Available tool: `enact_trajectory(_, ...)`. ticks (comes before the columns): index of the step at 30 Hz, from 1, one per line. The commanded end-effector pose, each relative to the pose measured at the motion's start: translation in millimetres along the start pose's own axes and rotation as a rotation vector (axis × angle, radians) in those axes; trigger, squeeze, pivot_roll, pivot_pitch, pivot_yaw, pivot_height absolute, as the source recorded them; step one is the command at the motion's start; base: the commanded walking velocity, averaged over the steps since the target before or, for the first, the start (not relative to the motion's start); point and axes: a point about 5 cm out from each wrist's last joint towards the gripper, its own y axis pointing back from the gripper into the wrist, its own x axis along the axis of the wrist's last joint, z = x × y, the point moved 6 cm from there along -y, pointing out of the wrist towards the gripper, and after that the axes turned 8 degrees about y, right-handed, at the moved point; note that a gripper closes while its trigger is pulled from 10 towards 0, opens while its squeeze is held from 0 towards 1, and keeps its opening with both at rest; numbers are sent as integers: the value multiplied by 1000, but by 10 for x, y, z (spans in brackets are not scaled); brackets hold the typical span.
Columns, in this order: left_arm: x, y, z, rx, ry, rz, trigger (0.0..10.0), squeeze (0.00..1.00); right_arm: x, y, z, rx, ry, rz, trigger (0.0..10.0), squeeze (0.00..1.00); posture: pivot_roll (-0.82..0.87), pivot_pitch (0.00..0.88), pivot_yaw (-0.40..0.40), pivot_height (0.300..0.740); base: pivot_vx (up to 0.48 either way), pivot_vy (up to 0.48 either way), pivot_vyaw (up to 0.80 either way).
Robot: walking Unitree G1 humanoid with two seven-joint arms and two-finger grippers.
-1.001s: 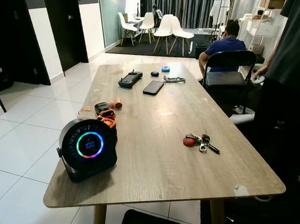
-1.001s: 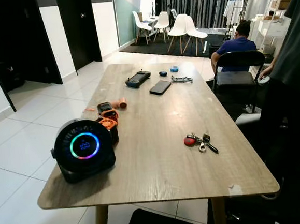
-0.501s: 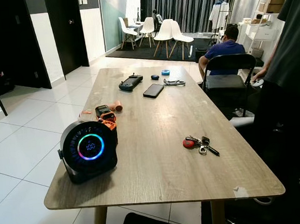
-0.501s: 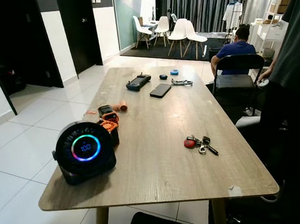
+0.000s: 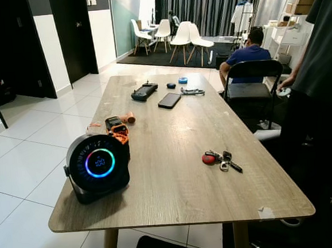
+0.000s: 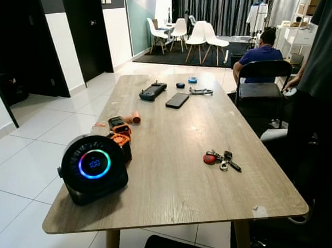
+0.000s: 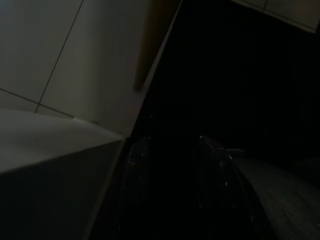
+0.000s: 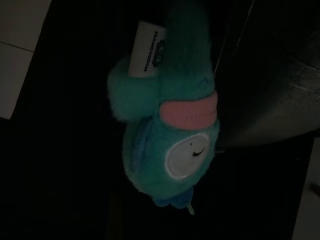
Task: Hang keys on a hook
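From the head camera I see a long wooden table [image 5: 177, 198] on white tile floor, and the keys [image 5: 219, 159], a small bunch with a red round fob, lie flat on its right half, near the right edge and toward the near end, untouched. At the near left corner stands a round black device [image 5: 97, 166] with a glowing coloured ring on its face, and just behind it, touching or nearly so, an orange and black tool [image 5: 117, 129]. Further along the table lie a black handheld controller [image 5: 144, 91], a dark phone [image 5: 169, 100], a small blue object [image 5: 183, 80] and a dark cable or strap [image 5: 192, 90] beside it. A black chair [image 5: 254, 85] stands at the right side of the table; beyond it a person in a blue shirt [image 5: 249, 53] sits facing away, and another person in dark clothes [image 5: 318, 89] stands close at the right edge. The left wrist view is very dark: I make out the left gripper [image 7: 175, 175] with its two fingers standing apart, nothing between them, tile floor beyond. The right wrist view shows a teal plush toy [image 8: 167, 125] with a pink band and a white tag; I cannot tell how the right gripper's fingers stand
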Motion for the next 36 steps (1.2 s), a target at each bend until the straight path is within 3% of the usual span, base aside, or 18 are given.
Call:
enact_trajectory(1,-89,55,-101,22,-1,-31,10000,0,-15,14,32,-5,5,0,10000,0,37,88,-39,740,0,0,0)
enact_trajectory(20,-50,16,-25,11,3,-18,10000,0,-3,8,21,1,11,2,10000,0,41,91,-37,740,-220,0,0)
enact_trajectory(36,37,-7,-57,16,2,-1,10000,0,17,-3,9,4,13,3,10000,0,47,83,-40,740,-326,0,0)
